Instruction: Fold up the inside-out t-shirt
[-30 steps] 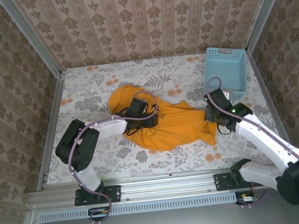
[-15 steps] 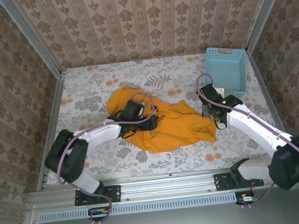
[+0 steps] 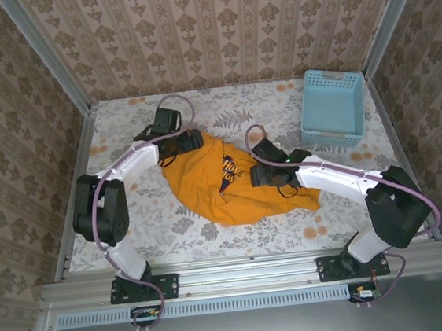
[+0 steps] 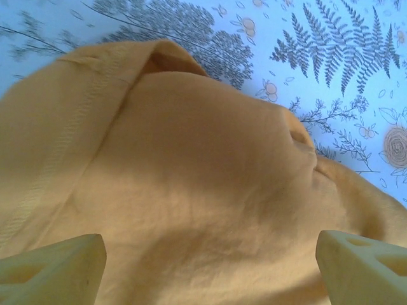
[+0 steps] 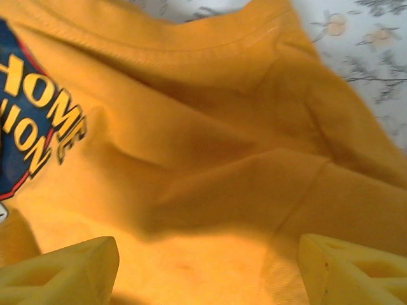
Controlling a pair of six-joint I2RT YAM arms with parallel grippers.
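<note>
The left arm stretches far forward, the left gripper (image 3: 193,141) poised over the far edge of the inside-out t-shirt (image 3: 212,192), which lies crumpled mid-table (image 3: 131,214). The right arm bends leftward, the right gripper (image 3: 262,177) above the shirt's centre beside its print (image 3: 228,170). Both jaws gape wide, holding nothing. A second ago the left sat mid-shirt and the right was at the shirt's right edge.
</note>
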